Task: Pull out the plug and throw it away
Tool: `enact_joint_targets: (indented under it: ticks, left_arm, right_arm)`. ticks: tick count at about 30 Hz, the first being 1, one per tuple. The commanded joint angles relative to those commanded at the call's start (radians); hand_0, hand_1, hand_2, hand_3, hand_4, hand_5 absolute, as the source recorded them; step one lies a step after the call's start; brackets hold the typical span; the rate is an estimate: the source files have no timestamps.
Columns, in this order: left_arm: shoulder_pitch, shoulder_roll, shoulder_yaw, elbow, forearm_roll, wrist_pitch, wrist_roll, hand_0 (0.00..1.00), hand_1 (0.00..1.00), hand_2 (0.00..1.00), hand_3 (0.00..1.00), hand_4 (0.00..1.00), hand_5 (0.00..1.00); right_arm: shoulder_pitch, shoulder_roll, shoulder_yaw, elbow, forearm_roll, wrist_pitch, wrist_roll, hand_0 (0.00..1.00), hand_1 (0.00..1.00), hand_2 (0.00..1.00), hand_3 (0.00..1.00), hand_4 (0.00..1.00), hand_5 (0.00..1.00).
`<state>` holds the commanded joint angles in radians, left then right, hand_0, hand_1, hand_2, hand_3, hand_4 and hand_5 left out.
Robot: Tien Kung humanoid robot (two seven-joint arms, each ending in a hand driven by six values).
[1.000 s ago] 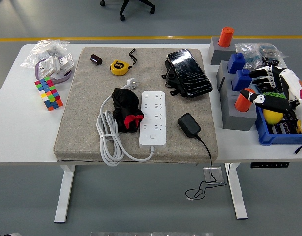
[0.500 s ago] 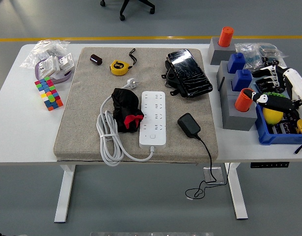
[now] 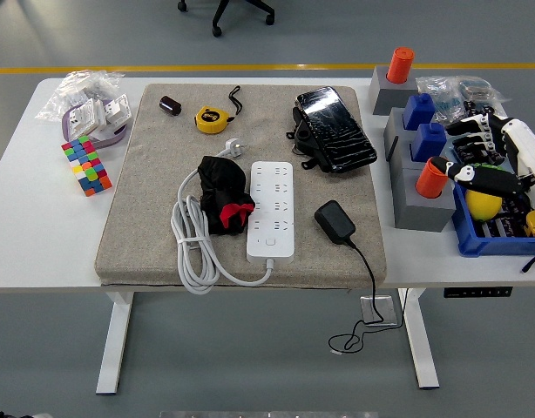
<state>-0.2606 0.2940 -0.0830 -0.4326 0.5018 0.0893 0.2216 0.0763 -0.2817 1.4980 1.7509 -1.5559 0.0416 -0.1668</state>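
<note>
A white power strip lies in the middle of the grey mat, its white cord coiled to its left. No plug sits in its sockets. A black adapter plug lies loose on the mat just right of the strip. Its thin black cable hangs over the table's front edge. My right hand hovers at the far right over the blue bin, fingers spread and holding nothing. It is well away from the adapter. My left hand is out of view.
Grey blocks with orange and blue pegs stand between the mat and the bin. On the mat are a black-and-red bundle, a yellow tape measure and a black pouch. A colour cube lies far left.
My right hand has barely moved at the right edge, over the blue bin. The adapter and power strip have not moved.
</note>
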Motion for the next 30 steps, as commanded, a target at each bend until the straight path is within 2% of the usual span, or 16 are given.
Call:
enact_joint_targets:
  ticks: [7,16,30]
  left_arm:
    - [-0.004,0.008,-0.006,0.006,-0.002,0.002,-0.001,0.550,0.686,0.712,0.713,0.929,0.545]
    - [0.005,-0.006,0.016,0.004,-0.006,-0.001,0.002,0.552,0.686,0.712,0.715,0.929,0.545]
    - [0.002,-0.005,0.015,0.005,-0.006,0.001,0.001,0.548,0.686,0.711,0.714,0.926,0.544]
  right_arm:
    - [-0.002,0.003,-0.002,0.001,0.001,0.000,0.000,0.628,0.611,0.668,0.612,0.926,0.275]
    - [-0.012,0.010,0.021,0.002,-0.002,0.003,-0.002,0.628,0.612,0.669,0.612,0.927,0.277]
    - [-0.010,0.008,0.029,0.000,-0.003,0.007,-0.005,0.629,0.611,0.669,0.612,0.928,0.278]
